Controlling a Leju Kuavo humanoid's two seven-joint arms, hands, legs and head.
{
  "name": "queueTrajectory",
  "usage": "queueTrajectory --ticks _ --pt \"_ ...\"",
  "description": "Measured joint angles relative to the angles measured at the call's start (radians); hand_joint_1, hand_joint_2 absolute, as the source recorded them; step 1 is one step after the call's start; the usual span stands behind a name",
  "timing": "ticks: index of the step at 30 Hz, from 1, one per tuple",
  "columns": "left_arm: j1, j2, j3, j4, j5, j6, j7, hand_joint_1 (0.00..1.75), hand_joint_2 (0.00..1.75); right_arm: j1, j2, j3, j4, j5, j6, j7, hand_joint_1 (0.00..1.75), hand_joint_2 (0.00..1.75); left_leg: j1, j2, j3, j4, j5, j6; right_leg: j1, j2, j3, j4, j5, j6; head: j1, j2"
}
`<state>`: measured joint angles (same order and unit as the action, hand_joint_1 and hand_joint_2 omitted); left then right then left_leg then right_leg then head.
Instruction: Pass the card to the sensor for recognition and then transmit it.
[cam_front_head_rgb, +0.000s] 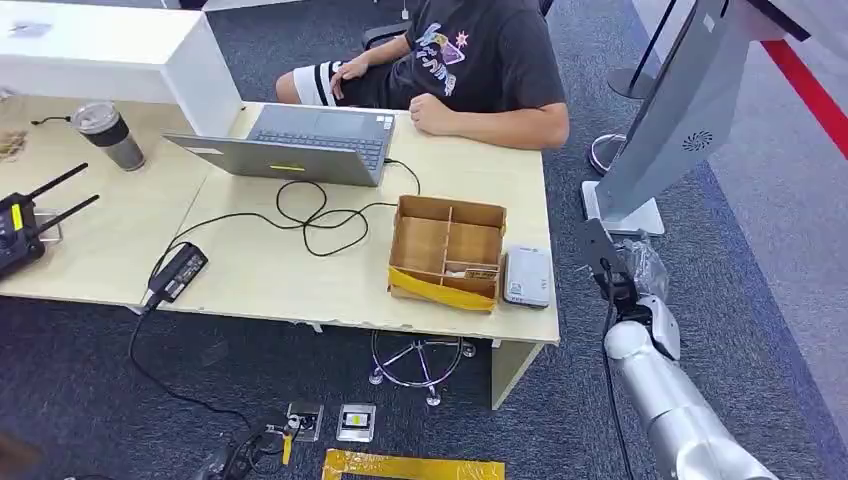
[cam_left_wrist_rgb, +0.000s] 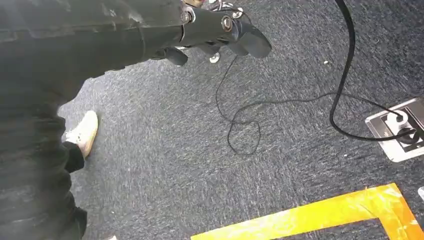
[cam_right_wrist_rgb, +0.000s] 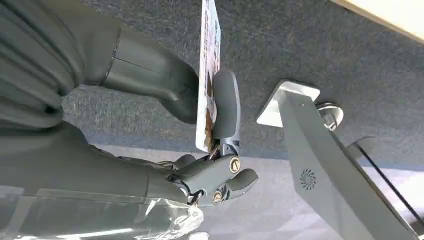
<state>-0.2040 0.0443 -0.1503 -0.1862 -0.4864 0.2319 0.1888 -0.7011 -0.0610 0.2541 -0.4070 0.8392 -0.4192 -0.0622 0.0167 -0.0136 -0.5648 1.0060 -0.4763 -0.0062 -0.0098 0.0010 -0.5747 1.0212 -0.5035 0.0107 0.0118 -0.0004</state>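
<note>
Right wrist view, nearest: the right hand (cam_right_wrist_rgb: 200, 150) grips the card (cam_right_wrist_rgb: 209, 75) edge-on, pinched between the thick thumb and one dark finger, the other fingers curled beneath. The card's long axis runs straight out from the fingers; its printed face is too oblique to read. Beyond it stands the grey kiosk stand (cam_right_wrist_rgb: 320, 170) on its base plate, bearing a round spiral vent mark but no legible name.

Head view: the right hand (cam_front_head_rgb: 640, 265) sits at the near right, off the table's right end and just near of the kiosk stand (cam_front_head_rgb: 680, 120) — the left hand (cam_left_wrist_rgb: 220, 30) hangs over the carpet, fingers curled in on nothing. The small grey box (cam_front_head_rgb: 527, 275), apparently the sensor, lies on the table (cam_front_head_rgb: 260, 270) to the left of the card, touching the right wall of the cardboard tray (cam_front_head_rgb: 447, 250); the coming move probably carries the card leftward over it. Farther off, a laptop (cam_front_head_rgb: 300, 145) and a seated person (cam_front_head_rgb: 470, 70), whose shirt print is unreadable.
</note>
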Motion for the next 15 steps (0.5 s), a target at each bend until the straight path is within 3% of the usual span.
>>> queueTrajectory --ticks 15 --pt "-0.008 0.000 0.000 0.000 -0.005 -0.005 0.003 0.00 1.75 0.003 0.067 -0.001 0.008 0.026 0.035 -0.041 1.75 1.75 0.000 0.000 0.000 0.000 0.000 0.000 0.000 0.000 0.000 0.000 0.000 0.000 0.000 0.000"
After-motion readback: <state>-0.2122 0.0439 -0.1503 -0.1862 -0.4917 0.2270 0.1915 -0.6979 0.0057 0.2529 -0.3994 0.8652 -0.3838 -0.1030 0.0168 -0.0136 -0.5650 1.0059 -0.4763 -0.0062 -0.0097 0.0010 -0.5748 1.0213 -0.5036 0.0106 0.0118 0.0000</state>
